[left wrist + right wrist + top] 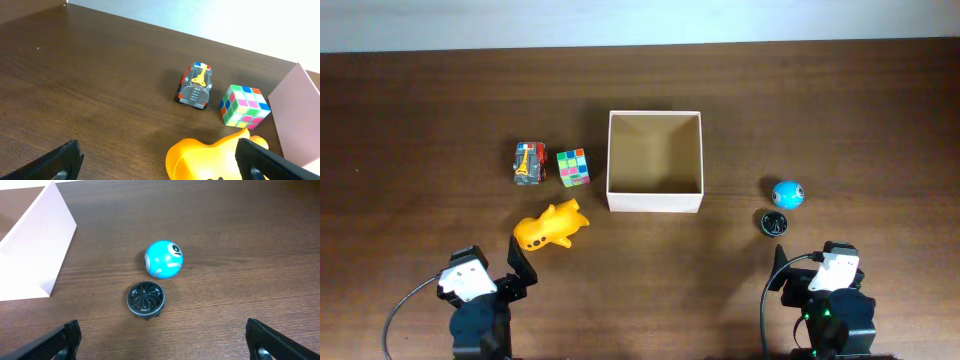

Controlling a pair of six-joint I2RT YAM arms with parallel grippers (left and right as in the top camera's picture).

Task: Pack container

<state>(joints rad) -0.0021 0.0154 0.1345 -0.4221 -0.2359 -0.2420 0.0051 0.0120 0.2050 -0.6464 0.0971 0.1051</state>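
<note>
Left of the box [655, 203], the left end effector [161, 162] is gaping wide; centring over the yellow toy [200, 157] is looking wisest.

Box [655, 203]: white walls, tan inside. Cube [572, 167]: multicoloured squares. Animal toy: yellow-orange. Ball [787, 193]: blue with a white spot. Disc [774, 222]: black. Table [420, 120]: dark brown woodgrain.

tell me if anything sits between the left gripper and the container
Yes: the yellow toy lies just ahead of the open left gripper, on the line toward the near left corner of the container. The toy car and colour cube sit farther back, off that line.
</note>
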